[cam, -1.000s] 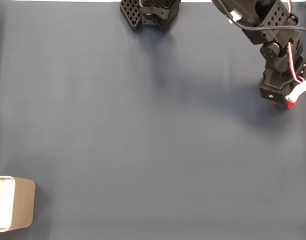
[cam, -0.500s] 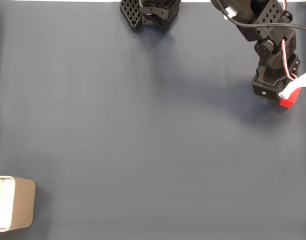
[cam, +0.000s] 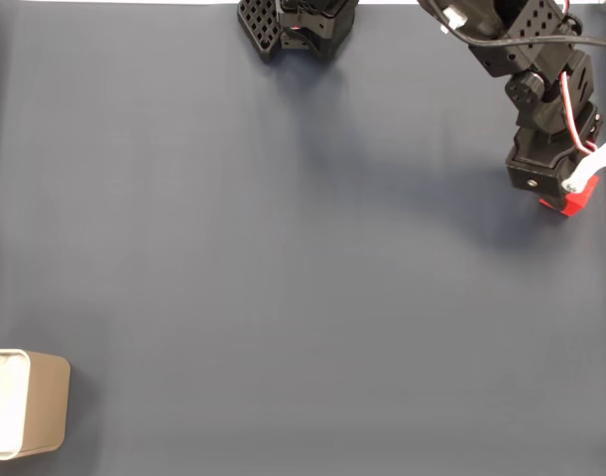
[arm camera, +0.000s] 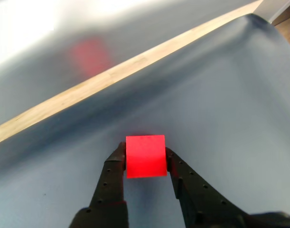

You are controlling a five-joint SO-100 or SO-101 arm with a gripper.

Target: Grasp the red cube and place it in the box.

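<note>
A dark blue-grey cloth (cam: 283,258) is spread over the table, and the black arm (cam: 541,89) is seen reaching in from the top right of the fixed view. The box (cam: 30,405) is found at the bottom left corner of that view, well apart from everything else, so a long diagonal carry across the cloth is judged to be what the coming move calls for. The gripper (arm camera: 145,159) is clenched on the red cube (arm camera: 145,156), which is pinched between the two black fingertips (arm camera: 117,159) in the wrist view; in the fixed view the red cube (cam: 570,202) is seen poking out below the gripper head at the right edge. Against half a second ago, the gripper head is shifted slightly right and about as much of the cube is exposed
</note>
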